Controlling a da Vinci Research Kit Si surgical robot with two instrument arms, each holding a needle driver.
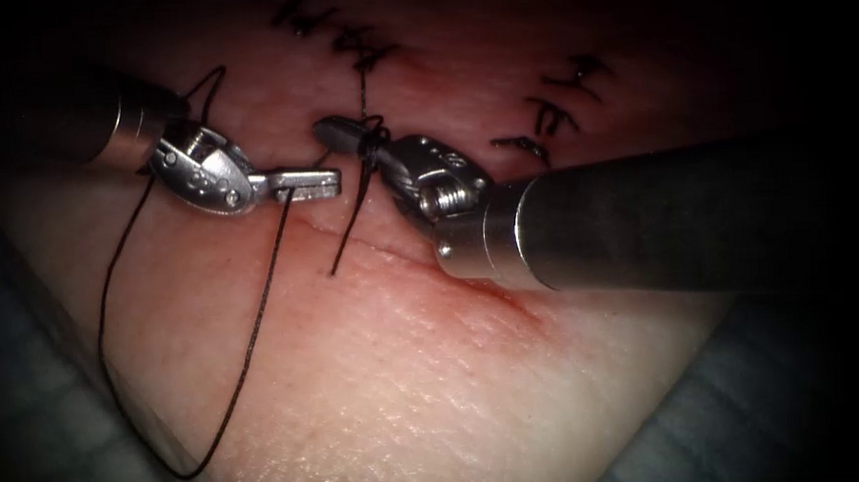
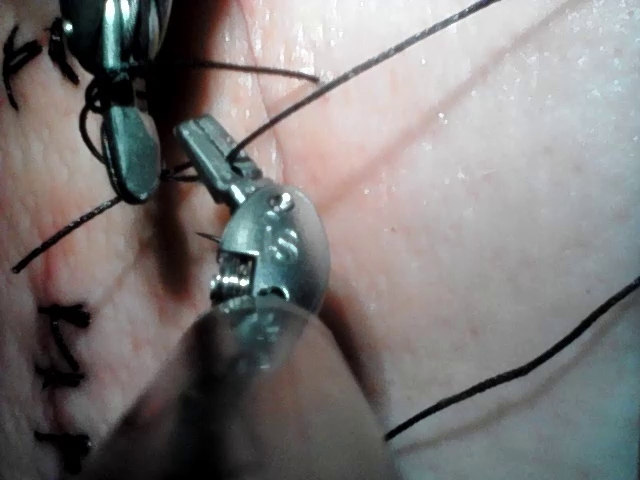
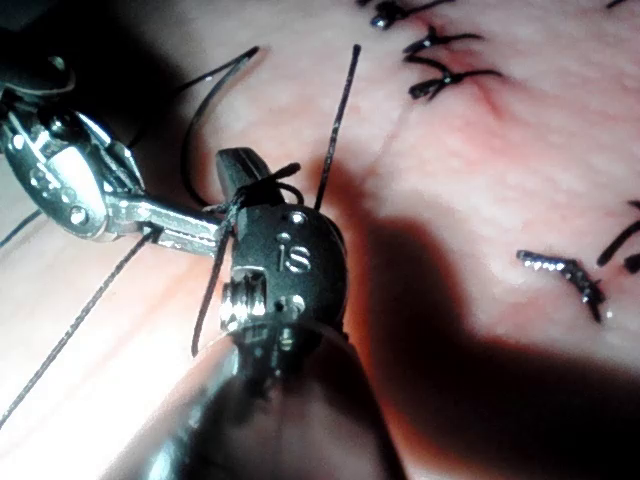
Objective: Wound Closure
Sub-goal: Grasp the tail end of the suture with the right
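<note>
the left claw lies closed just left of the cut, gripping the thread, which hangs from it and sweeps in a long loop across the near tissue. the right claw sits closed at the cut's far end with thread wound around its jaws; whether it grips the thread cannot be told. finished stitches lie beyond, to the right.

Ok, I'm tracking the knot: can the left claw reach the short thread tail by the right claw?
Probably: the tail hangs right beside the left claw, nothing between, but that claw is shut on the long thread.
</note>
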